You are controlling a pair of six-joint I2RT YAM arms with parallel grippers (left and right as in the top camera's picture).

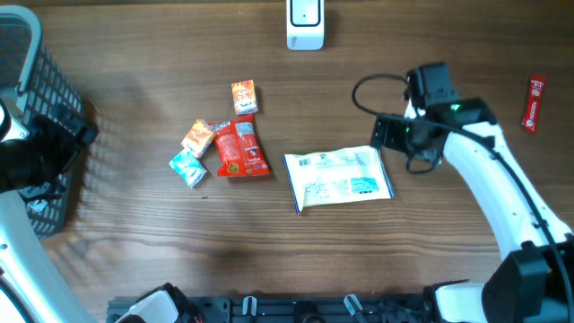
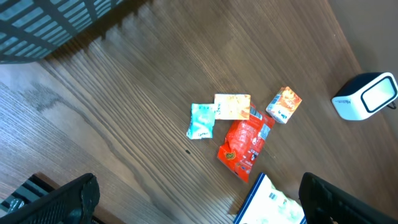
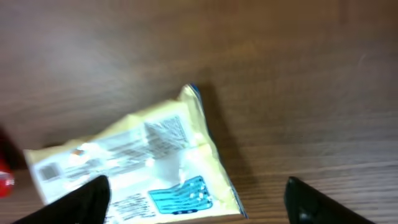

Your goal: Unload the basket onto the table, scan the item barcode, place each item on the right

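From overhead, the packet (image 1: pixel 339 178) (white and yellow, its printed back facing up) lies flat on the tabletop (image 1: pixel 404 269), one short edge just under the right arm's jaws, which hover at that end holding nothing. The scanner (image 1: pixel 305 24) stands well beyond them at the far edge of the tabletop. A cluster of small snacks (image 1: pixel 224 144) lies past the packet's other end. The left arm's jaws are well apart from all this, by the basket (image 1: pixel 36 117). In the left wrist view that arm's two fingers (image 2: pixel 62 199) are spread wide and empty, with the small snacks (image 2: pixel 242 127) ahead between them. A corner of the packet (image 2: pixel 267 202) shows near one finger, and the scanner (image 2: pixel 367 96) lies farther out to that side. The right wrist view (blurred) shows its fingers (image 3: pixel 87 199) spread too, with the packet (image 3: pixel 137 168) lying between and just ahead of them. The packet's far corner looks slightly lifted off the wood. It looks light, soft and crinkly, likely slick film that will sag if held by one end. A pinch on the sealed short edge nearest the jaws seems best, since it leaves the printed face uncovered. The small striped patch near the end by the snacks looks like the barcode.
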